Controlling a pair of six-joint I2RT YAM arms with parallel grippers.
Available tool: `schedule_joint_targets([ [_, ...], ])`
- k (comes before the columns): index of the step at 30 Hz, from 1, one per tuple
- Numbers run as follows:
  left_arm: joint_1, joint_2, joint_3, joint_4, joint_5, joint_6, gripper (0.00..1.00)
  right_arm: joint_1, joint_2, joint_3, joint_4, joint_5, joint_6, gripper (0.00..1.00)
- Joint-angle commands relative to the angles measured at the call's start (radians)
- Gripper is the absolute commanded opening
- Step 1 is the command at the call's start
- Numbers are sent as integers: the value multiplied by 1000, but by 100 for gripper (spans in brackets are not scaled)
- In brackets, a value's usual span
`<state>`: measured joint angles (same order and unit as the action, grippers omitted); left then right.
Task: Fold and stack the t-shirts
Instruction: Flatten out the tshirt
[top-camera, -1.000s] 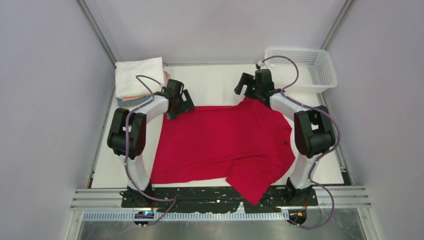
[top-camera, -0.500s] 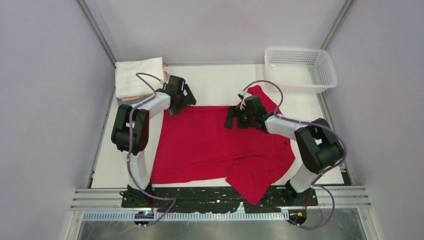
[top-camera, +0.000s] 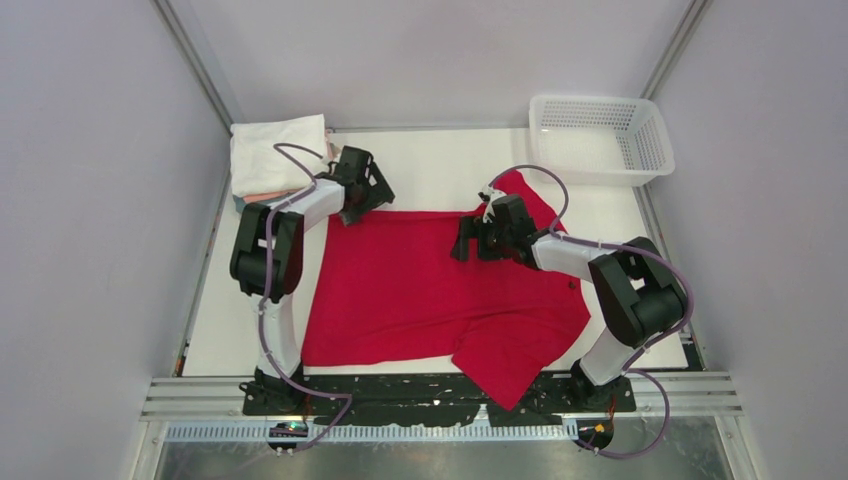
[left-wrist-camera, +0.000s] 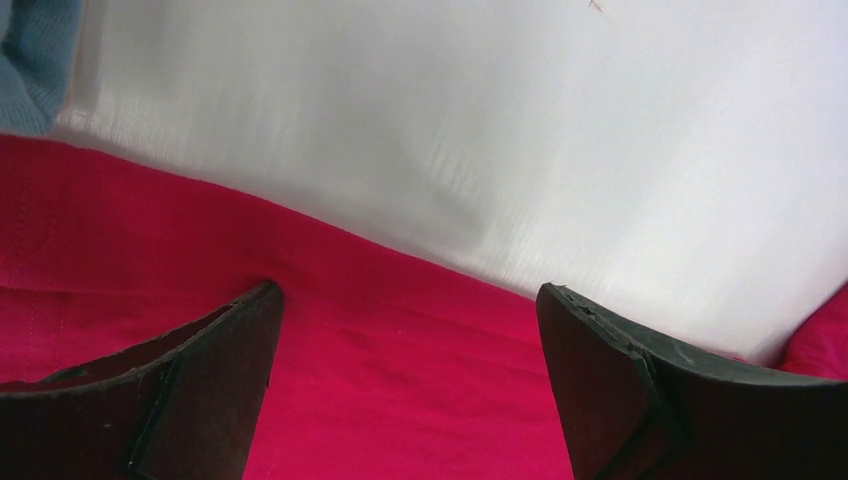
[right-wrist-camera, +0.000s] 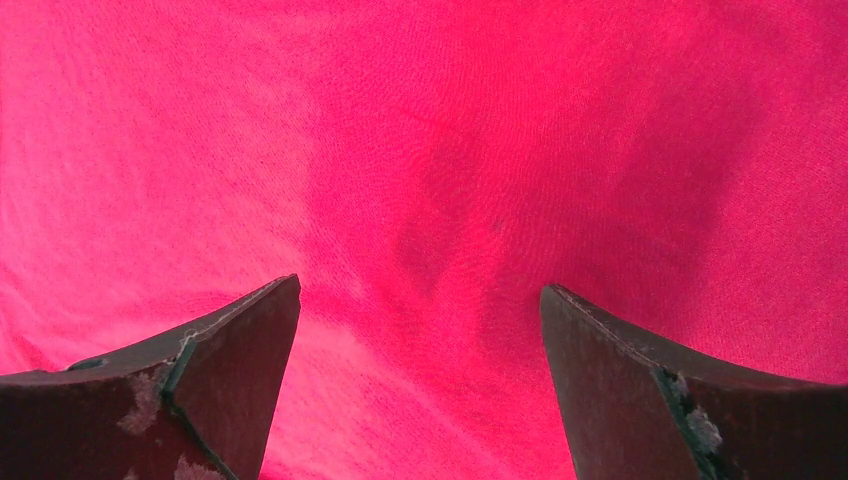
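- The red t-shirt (top-camera: 440, 290) lies spread across the middle of the table (top-camera: 430, 165). One flap points toward the basket (top-camera: 600, 135) in the upper right, and a corner spills over the near edge at the bottom of the frame.
- The folded stack (top-camera: 278, 158) sits in the upper left, white shirt on top, with pink and blue edges showing underneath.
- The left claw (left-wrist-camera: 408, 292) is spread wide and holds nothing. It hovers over the shirt's far hem, close beside the stack.
- The right claw (right-wrist-camera: 420, 287) is also agape and empty, low over the upper middle of the red cloth.
- Risk, as I judge it: that overhanging corner could catch on the rail if the shirt is dragged, which would skew any fold.
- Another risk is at the stack. The left arm is working so near it that a sideways swing could nudge the pile crooked.
- The right claw could also pinch two layers where the cloth ripples, and the fold would bunch.
- The overhead view alone shows the whole layout, including the stack, the basket and the dangling corner.
- Only the left wrist view shows the hem line running between the fingers, with bare table beyond it and a sliver of blue cloth (left-wrist-camera: 30, 60) at its upper left.
- The right wrist view shows nothing but red, with soft wrinkles that the overhead view misses.
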<state>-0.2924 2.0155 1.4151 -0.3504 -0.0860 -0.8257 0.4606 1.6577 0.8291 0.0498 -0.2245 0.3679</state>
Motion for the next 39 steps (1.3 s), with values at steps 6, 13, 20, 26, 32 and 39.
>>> schedule_joint_targets([
  [6, 14, 113, 191, 1, -54, -58, 99, 1, 39, -12, -25, -13, -30, 95],
  [13, 51, 254, 454, -26, -60, -91, 100, 1, 50, 2, -43, -2, -46, 95],
  [20, 79, 386, 688, -50, 56, -106, 100, 1, 41, 12, -43, 9, -50, 95],
  [26, 76, 247, 629, -9, 109, 5, 100, 1, -10, 47, -85, 38, -54, 95],
  [32, 53, -57, 252, 24, 95, 85, 100, 0, -78, 119, -110, 113, -46, 95],
  [39, -31, -415, -266, 77, 42, 109, 100, -26, 11, 303, -152, 268, 26, 95],
])
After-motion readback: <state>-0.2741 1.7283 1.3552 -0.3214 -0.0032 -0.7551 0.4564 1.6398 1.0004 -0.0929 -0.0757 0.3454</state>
